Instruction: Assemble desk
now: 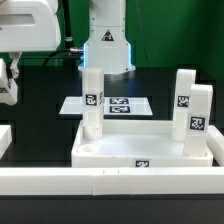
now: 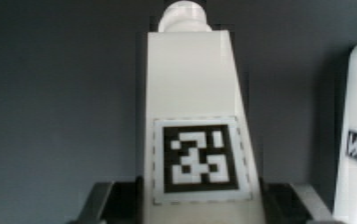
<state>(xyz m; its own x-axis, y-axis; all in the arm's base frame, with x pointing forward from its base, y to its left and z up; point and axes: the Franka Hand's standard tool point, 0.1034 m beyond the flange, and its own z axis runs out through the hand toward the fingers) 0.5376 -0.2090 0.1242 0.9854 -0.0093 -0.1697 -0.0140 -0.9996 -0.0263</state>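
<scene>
Holding a desk leg (image 2: 189, 120) in the gripper (image 2: 193, 205), jaws closed on its tagged end.

Wrist view showed a white square post with a black-and-white tag near the jaws and a rounded peg at its far tip. In the exterior view the tabletop (image 1: 140, 152), a white rimmed tray, lay near centre against the near border rail (image 1: 110, 180); one leg (image 1: 92, 100) stood upright at its left corner, two more (image 1: 192, 105) stood at the right, and the marker board (image 1: 112, 104) lay beyond. Risk, as judged: a slightly tilted peg could jam in its hole, or the smooth post could slip between the pads, shifting the unclamped tray.
</scene>
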